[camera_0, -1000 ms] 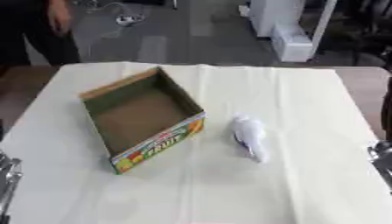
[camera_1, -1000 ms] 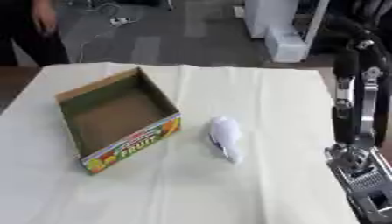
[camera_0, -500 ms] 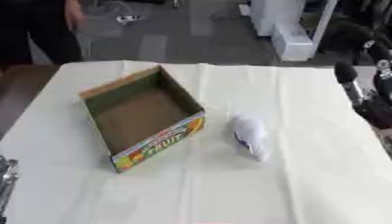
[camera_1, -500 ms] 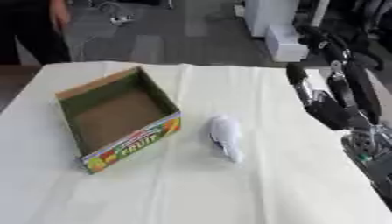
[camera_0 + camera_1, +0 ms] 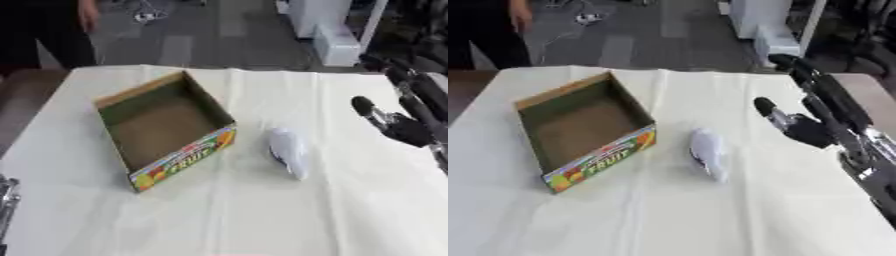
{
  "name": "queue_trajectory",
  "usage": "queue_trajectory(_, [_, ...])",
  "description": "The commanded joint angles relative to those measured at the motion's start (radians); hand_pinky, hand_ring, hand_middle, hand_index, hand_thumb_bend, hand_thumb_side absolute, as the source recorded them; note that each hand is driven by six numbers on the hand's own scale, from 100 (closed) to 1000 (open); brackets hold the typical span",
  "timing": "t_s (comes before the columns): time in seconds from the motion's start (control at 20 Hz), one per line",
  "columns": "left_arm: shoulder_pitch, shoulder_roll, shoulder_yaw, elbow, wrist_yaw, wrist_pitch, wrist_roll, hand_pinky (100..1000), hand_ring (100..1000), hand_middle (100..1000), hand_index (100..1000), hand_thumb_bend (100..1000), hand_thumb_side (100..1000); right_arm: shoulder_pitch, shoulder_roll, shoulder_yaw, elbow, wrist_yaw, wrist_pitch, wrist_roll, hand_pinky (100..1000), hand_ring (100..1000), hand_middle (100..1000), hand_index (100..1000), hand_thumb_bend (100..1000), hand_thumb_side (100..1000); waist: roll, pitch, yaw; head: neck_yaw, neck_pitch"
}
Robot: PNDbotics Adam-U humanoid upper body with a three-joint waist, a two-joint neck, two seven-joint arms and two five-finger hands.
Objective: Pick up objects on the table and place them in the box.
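In the left eye view we see the open box (image 5: 166,127) left of centre on the pale surface (image 5: 262,215), with the white object (image 5: 290,151) lying just right of it.

In the right eye view our right hand (image 5: 815,120) hangs at the right, fingers (image 5: 770,111) spread straight, holding nothing.

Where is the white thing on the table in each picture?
Left eye view: the white object lies a little right of the middle, on the cream tablecloth.
Right eye view: the white object lies just right of the middle, lower than the right hand.
Shared landmark: in both views it sits just right of the cardboard fruit box, near the corner with the colourful label.
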Motion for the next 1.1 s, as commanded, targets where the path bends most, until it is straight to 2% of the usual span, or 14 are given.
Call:
queue_trajectory(0.05, [-0.016, 0.023, 0.004, -0.017, 0.000, -0.001, -0.004, 686, 649, 781, 837, 235, 736, -0.030, -0.038, 0.016, -0.006, 0.022, -0.013, 0.047, 902, 874, 954, 1000, 502, 1000, -0.002, -0.010, 0.003, -0.009, -0.006])
queue_trajectory(0.2, [-0.018, 0.022, 0.002, -0.017, 0.002, -0.001, -0.006, 686, 649, 781, 837, 235, 736, -0.038, -0.037, 0.035, -0.011, 0.034, -0.026, 0.087, 909, 882, 964, 1000, 547, 989, -0.002, -0.011, 0.007, -0.010, -0.008])
queue_trajectory(0.45, [-0.017, 0.023, -0.002, -0.017, 0.006, -0.001, -0.012, 685, 649, 781, 837, 236, 737, -0.069, -0.035, 0.084, -0.007, 0.039, -0.049, 0.128, 909, 881, 956, 1000, 550, 989, -0.003, -0.013, 0.009, -0.014, -0.007])
queue_trajectory(0.75, [-0.016, 0.021, -0.004, -0.017, 0.010, -0.001, -0.017, 684, 648, 781, 837, 236, 737, -0.125, 0.003, 0.155, 0.015, 0.037, -0.060, 0.171, 914, 884, 961, 1000, 573, 990, -0.001, -0.016, 0.012, -0.029, -0.006])
queue_trajectory(1.0, [-0.014, 0.021, -0.004, -0.017, 0.011, 0.000, -0.019, 683, 647, 781, 837, 235, 738, -0.131, 0.008, 0.178, 0.019, 0.056, -0.063, 0.184, 919, 902, 979, 1000, 568, 1000, -0.002, -0.016, 0.012, -0.027, -0.006])
queue_trajectory(1.05, [-0.014, 0.021, -0.004, -0.017, 0.011, 0.000, -0.019, 683, 647, 781, 837, 242, 733, -0.132, 0.004, 0.184, 0.016, 0.055, -0.064, 0.184, 922, 904, 982, 1000, 689, 1000, -0.002, -0.016, 0.011, -0.028, -0.004])
queue_trajectory(1.1, [-0.013, 0.021, -0.004, -0.017, 0.011, 0.000, -0.019, 682, 647, 781, 837, 235, 738, -0.132, -0.003, 0.194, 0.011, 0.051, -0.066, 0.189, 925, 906, 985, 1000, 576, 1000, -0.002, -0.016, 0.011, -0.031, -0.002])
